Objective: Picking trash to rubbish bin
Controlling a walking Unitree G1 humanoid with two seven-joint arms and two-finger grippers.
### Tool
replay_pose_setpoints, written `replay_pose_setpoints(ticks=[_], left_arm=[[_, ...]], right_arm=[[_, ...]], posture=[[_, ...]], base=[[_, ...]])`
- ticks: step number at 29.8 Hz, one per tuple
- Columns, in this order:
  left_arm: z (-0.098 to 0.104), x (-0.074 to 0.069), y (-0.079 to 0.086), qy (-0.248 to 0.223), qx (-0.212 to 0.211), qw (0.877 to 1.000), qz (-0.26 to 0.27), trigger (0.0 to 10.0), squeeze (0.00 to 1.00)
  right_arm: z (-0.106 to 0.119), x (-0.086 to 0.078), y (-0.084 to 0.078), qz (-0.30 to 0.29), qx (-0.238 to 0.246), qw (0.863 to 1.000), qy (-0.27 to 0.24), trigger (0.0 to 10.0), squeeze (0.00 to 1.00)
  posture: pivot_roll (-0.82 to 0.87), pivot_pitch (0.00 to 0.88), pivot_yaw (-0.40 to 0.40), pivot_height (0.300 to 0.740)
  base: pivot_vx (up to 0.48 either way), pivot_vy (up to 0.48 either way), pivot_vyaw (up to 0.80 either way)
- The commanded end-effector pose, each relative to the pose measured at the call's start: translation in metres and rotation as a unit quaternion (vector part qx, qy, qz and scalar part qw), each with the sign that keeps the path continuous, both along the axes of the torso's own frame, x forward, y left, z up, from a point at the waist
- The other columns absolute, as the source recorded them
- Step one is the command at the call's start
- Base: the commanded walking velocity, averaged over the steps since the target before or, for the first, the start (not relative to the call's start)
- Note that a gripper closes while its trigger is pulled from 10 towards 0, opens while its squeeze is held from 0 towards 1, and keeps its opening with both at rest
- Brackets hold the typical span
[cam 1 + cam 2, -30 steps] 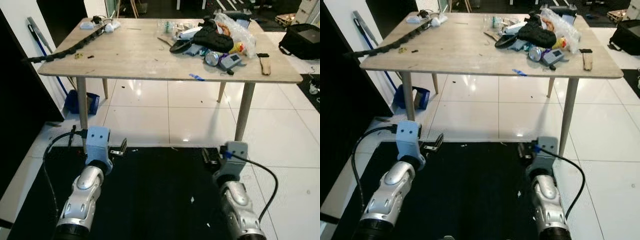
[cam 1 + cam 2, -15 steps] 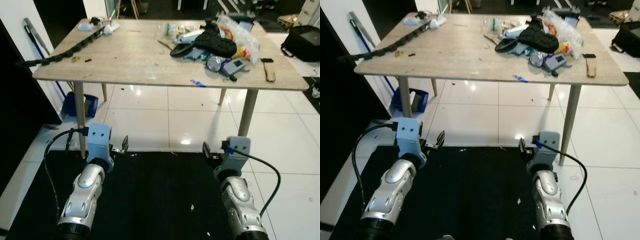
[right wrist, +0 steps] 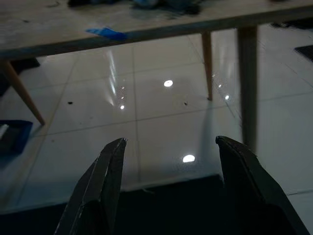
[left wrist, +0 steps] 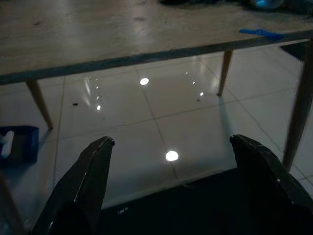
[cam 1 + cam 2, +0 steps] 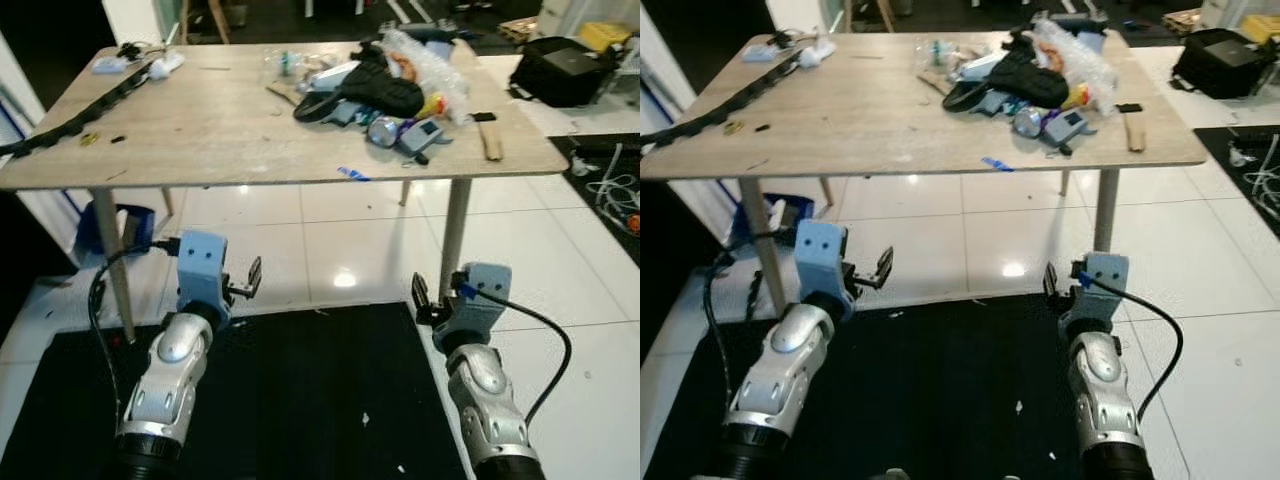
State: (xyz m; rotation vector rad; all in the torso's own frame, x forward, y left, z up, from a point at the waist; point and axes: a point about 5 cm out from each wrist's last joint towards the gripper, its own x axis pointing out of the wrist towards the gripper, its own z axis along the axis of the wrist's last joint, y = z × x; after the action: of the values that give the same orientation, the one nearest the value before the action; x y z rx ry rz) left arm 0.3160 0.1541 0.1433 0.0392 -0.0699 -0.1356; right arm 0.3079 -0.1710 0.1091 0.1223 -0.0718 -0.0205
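The left gripper [image 4: 168,161] hung low in front of the robot over a black floor mat [image 5: 300,400], its two black fingers [image 4: 90,171] spread wide apart with nothing between them. The right gripper [image 3: 168,161] was held at about the same height on the other side, its fingers [image 3: 244,169] likewise parted and empty. Both pointed toward a light wooden table [image 5: 200,130] that stood ahead on glossy white floor tiles [image 5: 330,230], well apart from either gripper.

The trash lay on the far right part of the tabletop in one heap: a black pouch or bag [image 5: 375,85] on top, crumpled clear plastic wrapping [image 5: 435,65] behind it, a dented drink can [image 5: 383,128] lying on its side at the near edge of the heap, and a small grey device [image 5: 420,133] just beside the can. A short strip of wood [image 5: 491,142] lay near the right edge of the table, and a small blue scrap [image 5: 352,173] sat close to the front edge. A black segmented cable chain [image 5: 75,125] ran along the left side of the tabletop toward a few white items [image 5: 165,62] at the far left corner.

Under the table's left end stood a blue dustpan or bin-like object [image 5: 110,225]. A black bag [image 5: 555,72] rested on the floor beyond the table's right end.
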Motion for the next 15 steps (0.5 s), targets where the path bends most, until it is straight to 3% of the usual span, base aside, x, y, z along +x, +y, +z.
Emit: replay_pose_setpoints(ticks=[1, 15], left_arm=[[0.001, 0.000, 0.006, 0.004, 0.004, 1.000, 0.009, 10.0, 0.00], [0.008, 0.003, 0.002, -0.005, 0.003, 1.000, 0.002, 10.0, 0.00]], right_arm=[[0.002, -0.001, 0.002, 0.006, 0.000, 1.000, -0.002, 10.0, 0.00], [0.022, 0.006, 0.003, 0.012, -0.002, 0.999, -0.034, 10.0, 0.00]], posture=[[0.03, 0.161, 0.041, 0.740], [0.03, 0.159, 0.041, 0.740]], base=[[0.277, 0.000, 0.00], [0.277, 0.000, 0.00]])
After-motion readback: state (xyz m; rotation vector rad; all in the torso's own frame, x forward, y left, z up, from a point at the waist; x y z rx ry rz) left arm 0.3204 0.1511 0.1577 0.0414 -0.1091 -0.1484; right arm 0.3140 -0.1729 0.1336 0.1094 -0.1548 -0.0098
